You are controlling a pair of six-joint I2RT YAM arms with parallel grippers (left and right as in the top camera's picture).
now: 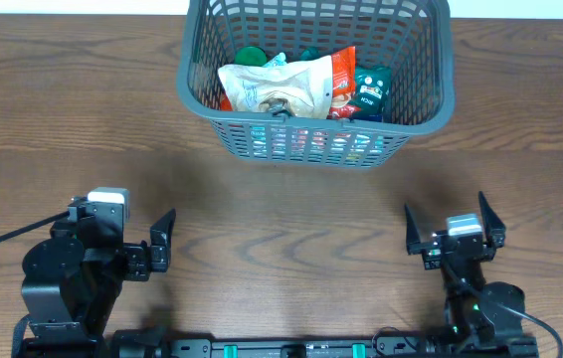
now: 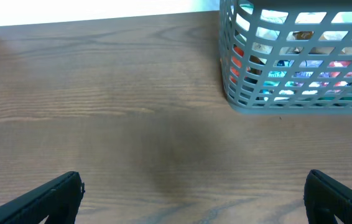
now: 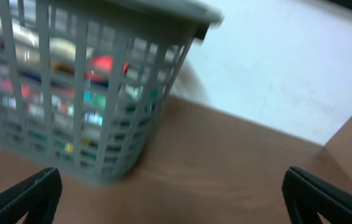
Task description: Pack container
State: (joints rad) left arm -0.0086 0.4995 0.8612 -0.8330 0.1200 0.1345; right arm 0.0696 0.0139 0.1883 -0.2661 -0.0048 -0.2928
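The container, a dark grey slotted basket (image 1: 431, 80), stands at the far middle of the wooden table. It holds several food packets, a white and orange one (image 1: 286, 89) on top and a teal one (image 1: 371, 91) to its right. It also shows in the left wrist view (image 2: 244, 99) and, blurred, in the right wrist view (image 3: 132, 118). My left gripper (image 1: 140, 239) is open and empty near the front left. My right gripper (image 1: 448, 227) is open and empty near the front right. Both are well short of the basket.
The brown wooden table (image 1: 291, 209) lies between the grippers and the basket. A pale surface (image 3: 288, 68) lies beyond the table's far edge. A black cable (image 1: 3, 242) runs off to the left of the left arm.
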